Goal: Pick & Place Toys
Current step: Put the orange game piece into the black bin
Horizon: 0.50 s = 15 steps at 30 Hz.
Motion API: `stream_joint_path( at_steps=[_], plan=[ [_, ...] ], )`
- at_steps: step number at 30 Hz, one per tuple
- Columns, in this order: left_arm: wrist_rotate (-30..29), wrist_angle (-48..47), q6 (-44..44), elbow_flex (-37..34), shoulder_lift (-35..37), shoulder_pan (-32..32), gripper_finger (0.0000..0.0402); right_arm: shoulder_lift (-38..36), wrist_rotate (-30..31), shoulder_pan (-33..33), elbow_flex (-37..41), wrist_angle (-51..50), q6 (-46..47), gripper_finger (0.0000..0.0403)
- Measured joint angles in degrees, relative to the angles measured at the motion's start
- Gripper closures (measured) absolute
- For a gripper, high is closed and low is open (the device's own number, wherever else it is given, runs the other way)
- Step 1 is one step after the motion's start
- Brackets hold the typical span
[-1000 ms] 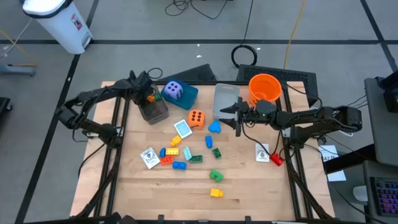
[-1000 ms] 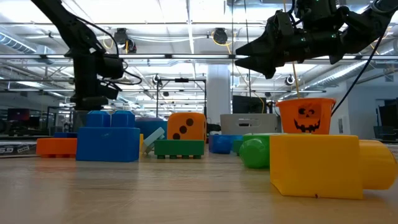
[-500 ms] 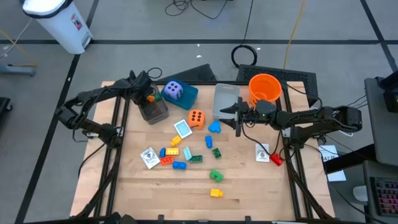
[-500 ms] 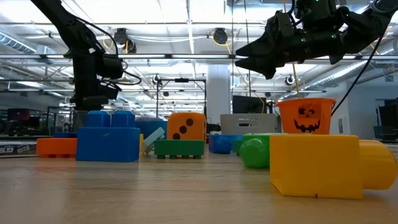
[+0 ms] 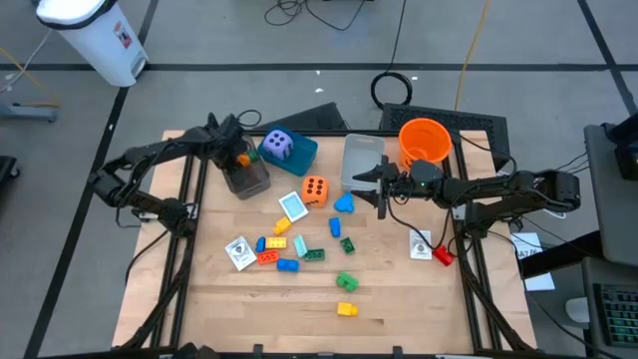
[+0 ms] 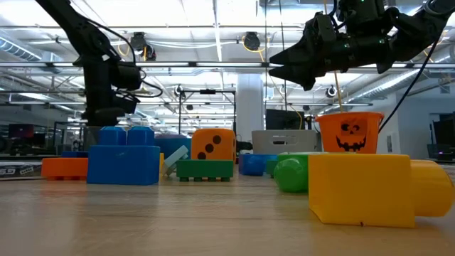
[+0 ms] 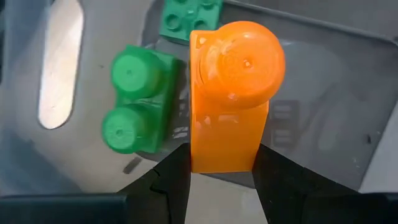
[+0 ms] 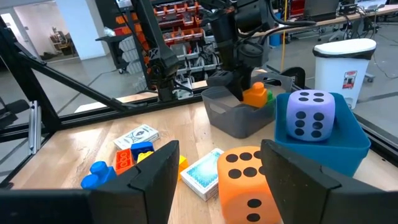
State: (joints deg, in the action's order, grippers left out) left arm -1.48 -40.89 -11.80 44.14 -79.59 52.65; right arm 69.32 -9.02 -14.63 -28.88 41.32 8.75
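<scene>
left arm: orange brick held over grey bin

your left gripper (image 7: 222, 169) clamps the orange brick (image 7: 231, 93) upright, directly above the grey bin (image 5: 246, 178) at far left; release straight down. right gripper (image 5: 382, 183) hangs open, empty.
</scene>
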Motion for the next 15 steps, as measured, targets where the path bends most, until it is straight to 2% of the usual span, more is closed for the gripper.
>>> stream_joint_path(
  at_steps=[15],
  plan=[
    [-0.02, -0.51, 0.30, 0.00, 0.00, -0.71, 0.0235, 0.00, 0.00, 0.00, 0.00, 0.00, 0.00, 0.0187]
  ],
)
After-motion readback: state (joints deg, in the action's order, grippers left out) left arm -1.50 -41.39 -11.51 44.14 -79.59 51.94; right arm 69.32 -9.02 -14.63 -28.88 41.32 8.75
